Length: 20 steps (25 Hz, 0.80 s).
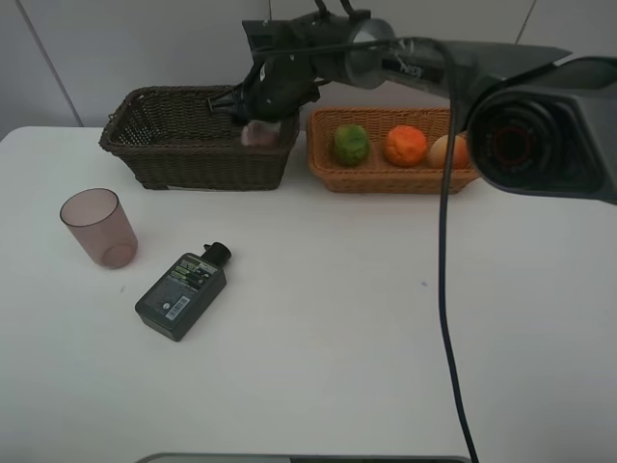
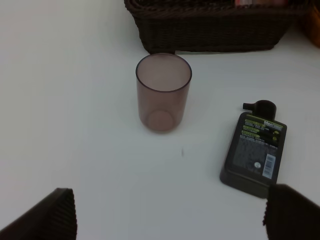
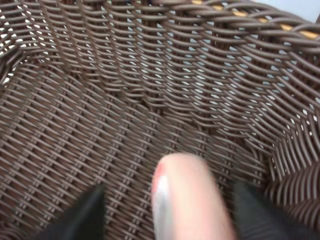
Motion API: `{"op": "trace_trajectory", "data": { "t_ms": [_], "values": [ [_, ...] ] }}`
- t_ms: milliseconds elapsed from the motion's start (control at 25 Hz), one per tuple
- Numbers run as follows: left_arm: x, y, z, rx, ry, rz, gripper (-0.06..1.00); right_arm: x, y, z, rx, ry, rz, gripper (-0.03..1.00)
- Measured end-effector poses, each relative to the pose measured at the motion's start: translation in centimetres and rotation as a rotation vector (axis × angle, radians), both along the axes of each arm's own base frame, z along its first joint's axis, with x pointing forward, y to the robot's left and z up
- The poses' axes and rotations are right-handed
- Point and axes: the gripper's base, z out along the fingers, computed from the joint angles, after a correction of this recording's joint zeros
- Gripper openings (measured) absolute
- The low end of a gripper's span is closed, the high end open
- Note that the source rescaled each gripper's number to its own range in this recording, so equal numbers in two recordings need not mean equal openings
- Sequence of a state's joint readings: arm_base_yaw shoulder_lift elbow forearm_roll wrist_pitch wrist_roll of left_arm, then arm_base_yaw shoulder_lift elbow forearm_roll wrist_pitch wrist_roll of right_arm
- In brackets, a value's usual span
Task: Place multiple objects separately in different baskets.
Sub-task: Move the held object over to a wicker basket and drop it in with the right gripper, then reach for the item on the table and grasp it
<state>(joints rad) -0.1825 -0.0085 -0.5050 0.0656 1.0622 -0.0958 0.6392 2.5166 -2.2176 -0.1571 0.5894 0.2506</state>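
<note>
Pink bottle (image 3: 190, 200) lies loose between the right gripper's (image 3: 167, 210) parted jaws inside the dark brown basket (image 3: 100, 100); left gripper's (image 2: 172, 212) jaws wide open.

— The pink bottle (image 3: 190, 200)?
— Blurred up close and cut by the frame edge. From above, the dark basket (image 1: 193, 164) hides most of it.
— The peach (image 1: 456, 152)?
— Partly behind the right arm (image 1: 540, 135). The flat bottle (image 1: 181, 285) has a label too small to read.

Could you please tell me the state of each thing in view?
Left gripper: open, empty.
Right gripper: open inside dark basket.
Pink bottle: inside dark basket, between the fingers.
Cup: upright, empty, on table.
Dark flat bottle: lying flat, capped.
Green fruit: in tan basket.
Orange: in tan basket.
Peach: in tan basket.
</note>
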Motion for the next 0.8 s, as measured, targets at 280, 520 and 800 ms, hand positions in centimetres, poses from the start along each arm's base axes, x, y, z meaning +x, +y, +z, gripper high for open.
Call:
{"op": "trace_trajectory", "data": {
  "t_ms": [280,520,800],
  "values": [
    [0.0,0.0,0.0,0.000,0.000,0.000,0.96,-0.2,-0.1,2.5,0.038,-0.025,-0.003,0.90],
    [0.0,0.0,0.0,0.000,0.000,0.000,0.96,-1.2,-0.9,5.5,0.017,0.014,-0.020,0.90],
    [0.0,0.0,0.0,0.000,0.000,0.000,0.96,-4.1,-3.0,7.2,-0.090,0.230,-0.057,0.90]
  ]
}}
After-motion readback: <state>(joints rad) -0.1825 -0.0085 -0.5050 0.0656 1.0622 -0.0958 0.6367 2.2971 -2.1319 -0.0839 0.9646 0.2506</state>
